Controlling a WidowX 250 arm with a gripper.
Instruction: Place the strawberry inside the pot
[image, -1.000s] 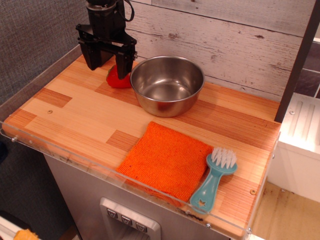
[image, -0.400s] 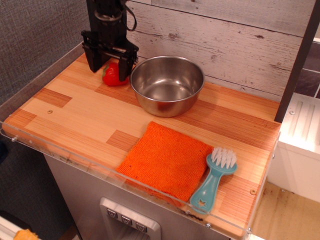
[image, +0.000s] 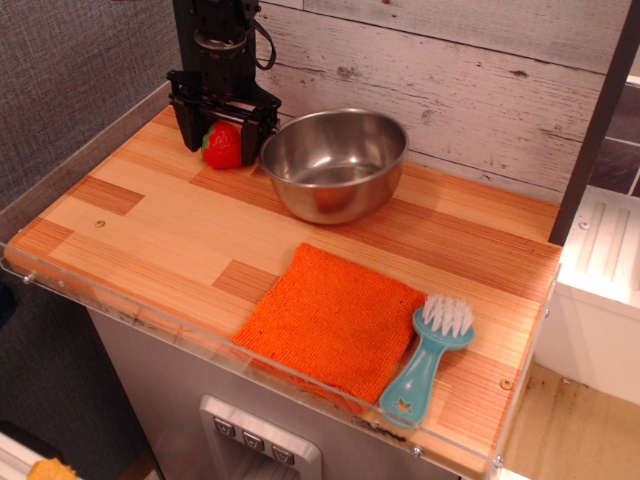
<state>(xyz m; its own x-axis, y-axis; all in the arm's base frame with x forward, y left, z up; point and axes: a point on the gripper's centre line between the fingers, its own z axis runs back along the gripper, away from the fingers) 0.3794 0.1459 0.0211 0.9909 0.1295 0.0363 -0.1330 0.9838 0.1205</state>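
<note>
Standing on butcher-block counter (image: 180, 235) — pot (image: 335, 163), strawberry (image: 223, 145) between fingers (image: 188, 125).

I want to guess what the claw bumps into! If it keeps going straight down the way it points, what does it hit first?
The gripper points down, fingers on either side of the strawberry. Straight down, it would likely meet the wooden table first, though depth is hard to judge.

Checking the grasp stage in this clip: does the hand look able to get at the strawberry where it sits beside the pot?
Probably yes. The hand already straddles the strawberry from above, one finger on each side. The pot is close on the right, its rim very near or touching one finger, and looks tilted.
</note>
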